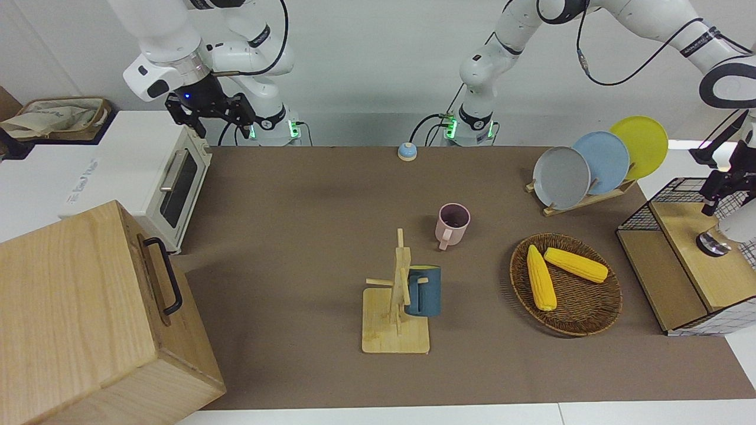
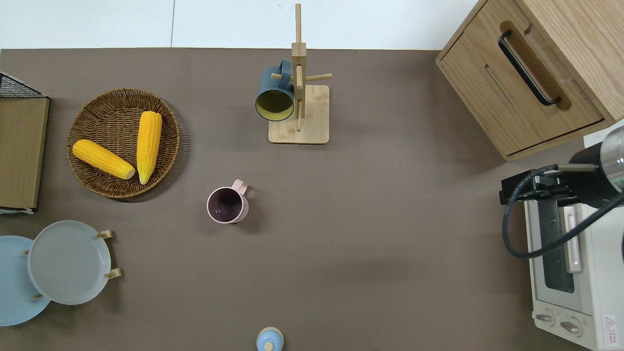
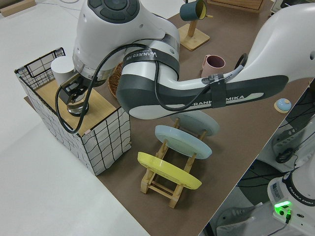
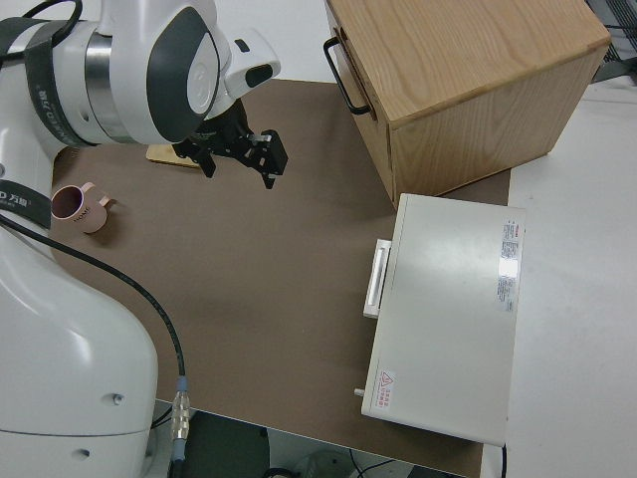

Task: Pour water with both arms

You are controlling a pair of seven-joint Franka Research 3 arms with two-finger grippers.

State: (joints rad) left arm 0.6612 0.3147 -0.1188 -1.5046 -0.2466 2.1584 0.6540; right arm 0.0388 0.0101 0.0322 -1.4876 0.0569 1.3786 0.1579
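The left gripper (image 3: 75,101) hung over the wire basket (image 3: 106,135), jaws open. The right gripper (image 4: 239,154) hovered, jaws wide, above the desk beside the toaster oven (image 1: 171,183). At the desk's (image 2: 370,234) centre stood a pink mug (image 2: 227,204), the blue mug (image 2: 274,97) at its 1 o'clock overhead.

Mid-table open round pink mug (image 2: 227,205) — mug tree (image 2: 298,92), corn basket (image 2: 123,142) farther out.

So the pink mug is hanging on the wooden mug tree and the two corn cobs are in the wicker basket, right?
Not quite. The pink mug stands upright on the table, nearer to the robots than the mug tree. The mug on the tree is the dark blue one. The two corn cobs do lie in the wicker basket. The overhead view shows it.
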